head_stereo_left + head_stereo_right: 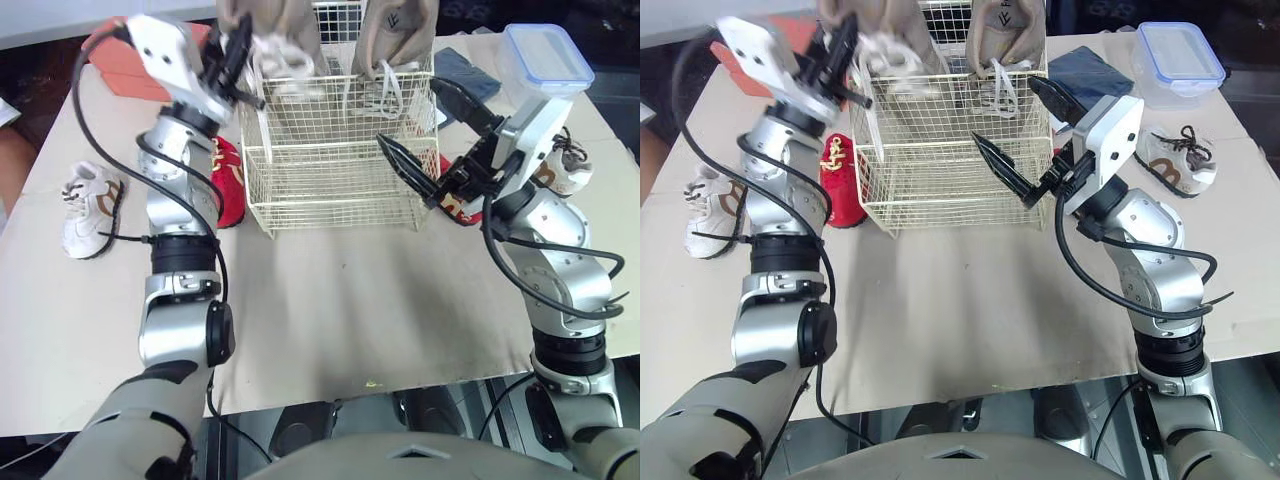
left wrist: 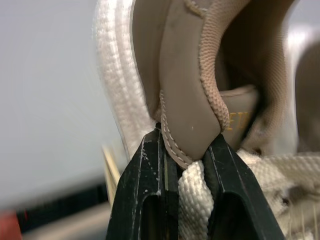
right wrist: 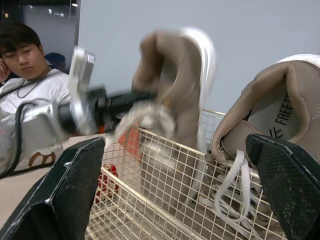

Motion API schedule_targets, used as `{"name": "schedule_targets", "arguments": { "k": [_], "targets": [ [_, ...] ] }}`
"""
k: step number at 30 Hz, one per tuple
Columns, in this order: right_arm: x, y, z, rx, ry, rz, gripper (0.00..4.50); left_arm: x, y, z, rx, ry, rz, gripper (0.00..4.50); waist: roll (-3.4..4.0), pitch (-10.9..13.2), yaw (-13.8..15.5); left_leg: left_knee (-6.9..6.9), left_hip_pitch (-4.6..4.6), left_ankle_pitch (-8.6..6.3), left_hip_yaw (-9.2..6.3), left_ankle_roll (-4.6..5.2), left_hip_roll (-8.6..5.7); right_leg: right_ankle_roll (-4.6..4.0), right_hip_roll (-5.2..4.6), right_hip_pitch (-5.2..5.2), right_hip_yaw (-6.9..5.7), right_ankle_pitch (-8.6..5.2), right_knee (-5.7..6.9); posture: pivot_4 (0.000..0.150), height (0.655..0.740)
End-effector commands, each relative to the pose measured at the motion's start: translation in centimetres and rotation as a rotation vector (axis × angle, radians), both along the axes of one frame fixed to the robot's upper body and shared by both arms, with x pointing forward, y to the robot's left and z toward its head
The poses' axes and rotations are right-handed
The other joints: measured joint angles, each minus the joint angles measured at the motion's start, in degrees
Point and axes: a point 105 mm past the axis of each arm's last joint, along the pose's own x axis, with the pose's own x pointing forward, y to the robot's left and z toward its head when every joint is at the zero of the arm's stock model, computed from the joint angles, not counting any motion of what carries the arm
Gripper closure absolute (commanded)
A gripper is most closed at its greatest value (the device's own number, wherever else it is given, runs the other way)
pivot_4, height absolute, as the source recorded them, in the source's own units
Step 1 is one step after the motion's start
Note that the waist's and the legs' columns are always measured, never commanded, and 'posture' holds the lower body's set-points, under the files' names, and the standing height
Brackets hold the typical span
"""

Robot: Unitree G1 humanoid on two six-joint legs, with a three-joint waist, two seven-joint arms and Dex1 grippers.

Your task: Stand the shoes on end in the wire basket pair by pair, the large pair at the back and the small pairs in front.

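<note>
From the head, the basket [image 1: 340, 180] stood at the middle back of the table [image 1: 330, 330], with a broad stretch of bare table between its front wall and the near edge. Two tan shoes stood on end at its back wall. The left tan shoe [image 1: 262, 30] was in the back left corner and the right tan shoe [image 1: 395, 35] in the back right, and their tops reached the picture's upper edge. In front of them the wire floor showed bare. The left gripper [image 1: 240, 45] was clenched on the left tan shoe above the rim. The right gripper [image 1: 407, 112] hung released just outside the front right corner, one finger close to the wire. A left red shoe [image 1: 230, 185] lay just beside the left wall and a right red shoe [image 1: 455, 200] beside the right wall, behind the right gripper. A left white shoe [image 1: 90, 210] lay near the table's left edge. A right white shoe [image 1: 565, 165] lay near the right edge, below a lidded box [image 1: 545, 60].

At the left wrist, both fingers [image 2: 145, 200] pinched the shoe's collar and a lace [image 2: 192, 200].

At the right wrist, the fingers [image 3: 65, 195] stood wide apart. The left tan shoe was blurred, its lower end inside the rim. A person [image 3: 30, 75] sat beyond.
</note>
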Motion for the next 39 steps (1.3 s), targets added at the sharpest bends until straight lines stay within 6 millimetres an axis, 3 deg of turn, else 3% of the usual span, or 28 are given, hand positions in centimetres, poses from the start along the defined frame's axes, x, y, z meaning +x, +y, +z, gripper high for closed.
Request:
{"name": "schedule_targets", "arguments": {
  "k": [1,5,12,13,14,20,25,32,37,39],
  "targets": [
    [-0.7,-0.1,1.0,0.016,-0.05,-0.002,0.03,0.0,-1.1,-0.6,0.057,0.048,-0.034,4.2,0.01,0.0,0.5,0.0,0.04,0.0,0.0,0.0,0.0,0.0,0.0,0.04,0.0,0.0,0.0,0.15,0.74],
    [-0.7,0.0,1.0,0.021,-0.049,-0.005,0.03,0.0,-1.2,0.4,0.04,0.04,-0.045,4.2,0.0,0.0,0.9,0.0,0.03,0.0,0.0,0.0,-0.01,0.0,-0.01,0.04,0.0,0.0,-0.03,0.15,0.74],
    [-0.6,-0.2,0.9,0.021,-0.051,-0.02,0.03,-0.1,-1.9,-2.0,0.064,0.169,-0.093,4.2,0.0,0.0,0.9,0.01,0.04,0.0,-0.03,0.0,-0.02,0.0,-0.03,0.09,-0.04,0.0,-0.04,0.15,0.74],
    [-0.6,-0.2,0.9,0.021,-0.05,-0.022,0.0,-0.1,-1.7,-2.1,0.062,0.175,-0.087,3.15,0.01,0.0,1.0,0.01,0.08,0.0,-0.04,0.0,-0.02,0.0,-0.03,0.14,-0.05,0.0,-0.04,0.15,0.74],
    [-0.6,-0.2,0.9,0.021,-0.05,-0.024,0.0,-0.1,-1.6,-2.1,0.054,0.182,-0.087,2.91,0.01,0.0,1.1,0.01,0.11,0.0,-0.04,0.0,-0.02,0.0,-0.03,0.17,-0.05,0.0,-0.04,0.15,0.74],
    [-0.6,-0.4,1.0,0.021,-0.05,-0.03,0.0,-0.2,-0.7,-1.4,0.081,0.143,-0.045,0.2,0.02,0.0,1.6,-0.24,0.76,-0.01,0.0,0.01,-0.03,0.0,-0.01,0.65,0.06,0.0,-0.09,0.15,0.74],
    [-0.5,-1.0,1.1,0.019,-0.054,-0.044,0.0,-1.8,-0.5,-0.7,0.13,0.085,-0.107,0.1,0.02,0.0,1.6,-0.32,0.78,-0.01,0.02,0.01,-0.02,0.0,0.01,0.64,0.12,0.0,-0.06,0.15,0.74],
    [0.3,-3.6,0.7,0.052,-0.001,-0.14,0.0,-4.4,0.3,2.0,0.146,-0.033,-0.184,0.1,-0.02,0.0,2.2,-0.35,0.74,-0.01,0.03,0.01,-0.02,0.0,-0.01,0.59,0.12,0.0,-0.13,0.15,0.74],
    [0.3,-6.7,-0.8,0.074,0.085,-0.23,0.0,-6.3,1.0,3.2,0.194,-0.079,-0.238,0.1,-0.01,0.0,2.3,-0.41,0.72,-0.01,0.04,0.01,-0.02,0.0,-0.03,0.58,0.14,0.0,-0.16,0.15,0.74],
    [0.2,-8.5,-2.6,0.029,0.16,-0.266,0.0,-7.3,1.0,3.4,0.22,-0.054,-0.293,0.1,-0.01,0.0,2.3,-0.42,0.72,-0.01,0.05,0.01,-0.02,0.0,-0.02,0.58,0.16,0.0,-0.17,0.15,0.74]
  ]
}}
